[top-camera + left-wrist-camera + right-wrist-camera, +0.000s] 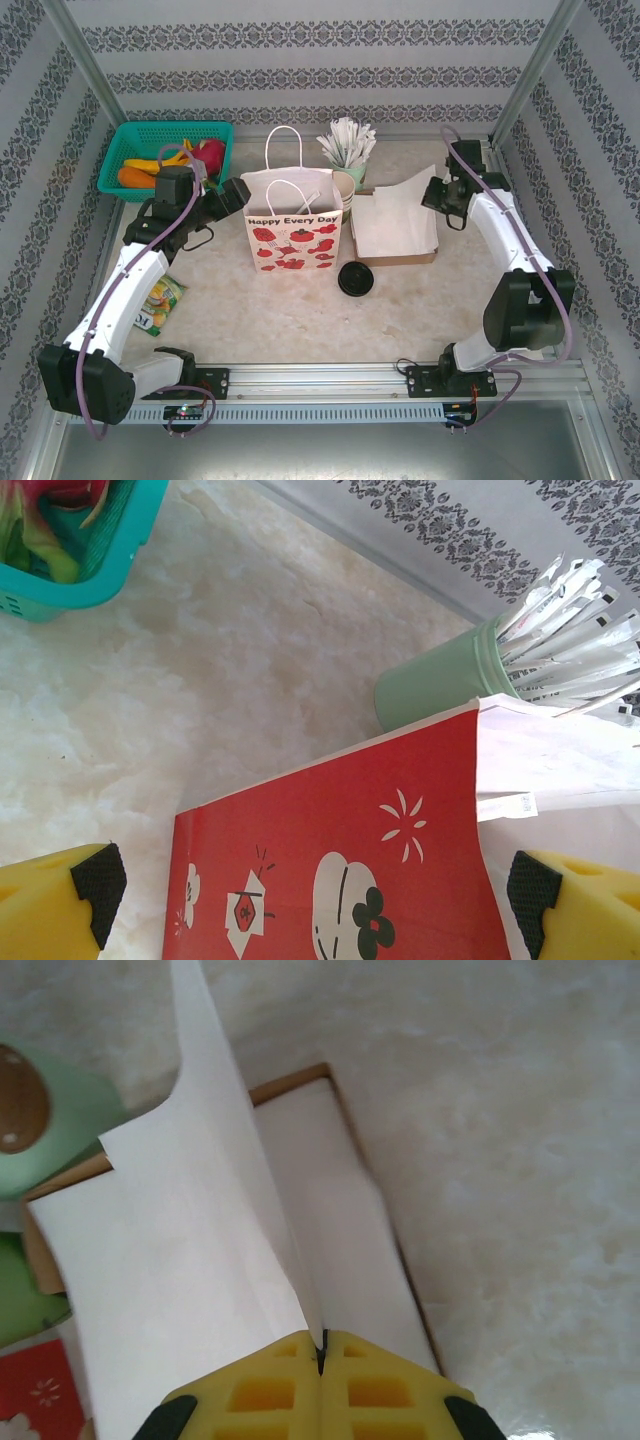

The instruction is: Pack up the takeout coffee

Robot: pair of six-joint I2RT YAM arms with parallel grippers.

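Observation:
The takeout coffee's small paper cup, cream-rimmed with a green wall, stands behind the right side of the red-and-white paper bag. Its round black lid lies flat on the table in front of the bag. A brown tray to the right carries a stack of white paper sheets. My right gripper is shut on one white sheet and holds it up over the tray's edge. My left gripper is open at the bag's left side, with the red bag wall between its pads.
A green cup of white wrapped straws stands behind the bag. A teal basket of fruit sits at the back left. A snack packet lies by the left arm. Metal posts and patterned walls close in the table.

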